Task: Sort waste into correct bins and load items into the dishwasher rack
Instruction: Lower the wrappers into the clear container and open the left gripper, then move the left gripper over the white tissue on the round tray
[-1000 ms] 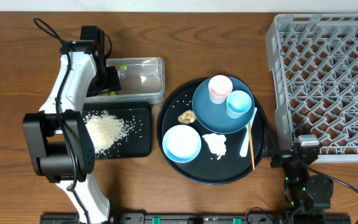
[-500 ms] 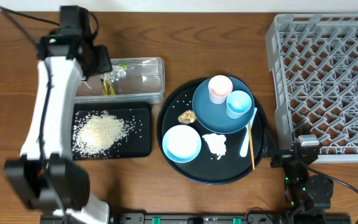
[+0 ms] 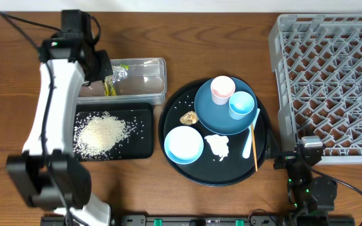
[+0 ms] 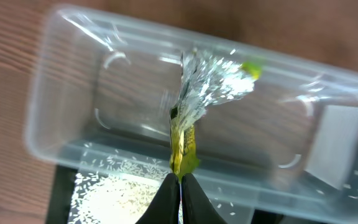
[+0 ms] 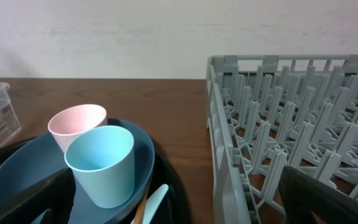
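Yellow-green packet point(image 4: 194, 112), its foil crumpled, is lying in the clear tub point(image 4: 61, 124), below the closed, empty jaws of the left gripper point(image 4: 179, 186). So slight a hold is risking a slip onto the rice-strewn black tray point(image 3: 144, 135) just beside. The right gripper point(image 5: 166, 186) is waiting wide open, empty. Nothing is reading legibly on the packet or the tub's white label point(image 4: 337, 143).

The table point(image 3: 187, 50) is warm brown wood grain. The rack point(image 3: 332, 75) is grey, a diagonal lattice. The round tray point(image 3: 231, 172) is glossy black, the plate point(image 3: 215, 116) dark blue. The bowl point(image 3: 183, 144) and blue cup point(image 3: 241, 104) are light blue; the pink cup point(image 3: 222, 89) is pale. The spoon point(image 3: 250, 138) is pale blue, the chopstick point(image 3: 254, 150) tan, the lump point(image 3: 189, 117) brown, the wrapper point(image 3: 217, 147) white. White rice point(image 3: 101, 133) speckles the flat black tray point(image 3: 142, 141). The tub point(image 3: 146, 78) is clear. The packet point(image 4: 197, 106) is silver foil and yellow-green.
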Action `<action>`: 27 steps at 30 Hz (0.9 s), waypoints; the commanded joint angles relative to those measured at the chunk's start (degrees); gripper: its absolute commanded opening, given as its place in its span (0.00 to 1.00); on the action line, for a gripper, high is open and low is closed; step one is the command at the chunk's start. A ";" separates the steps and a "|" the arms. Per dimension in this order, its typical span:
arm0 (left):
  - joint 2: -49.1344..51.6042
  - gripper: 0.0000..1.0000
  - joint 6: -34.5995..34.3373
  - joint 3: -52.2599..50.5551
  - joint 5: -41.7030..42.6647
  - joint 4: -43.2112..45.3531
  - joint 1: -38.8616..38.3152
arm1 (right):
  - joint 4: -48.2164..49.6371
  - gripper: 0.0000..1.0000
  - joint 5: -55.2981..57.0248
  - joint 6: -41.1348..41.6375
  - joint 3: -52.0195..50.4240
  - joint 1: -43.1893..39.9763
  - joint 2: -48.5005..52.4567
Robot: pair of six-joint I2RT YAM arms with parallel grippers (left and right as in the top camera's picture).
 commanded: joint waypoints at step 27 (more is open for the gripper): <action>1.20 0.06 -0.74 1.07 -0.22 6.43 -0.39 | -0.09 0.99 0.39 -0.61 -0.20 -0.42 0.02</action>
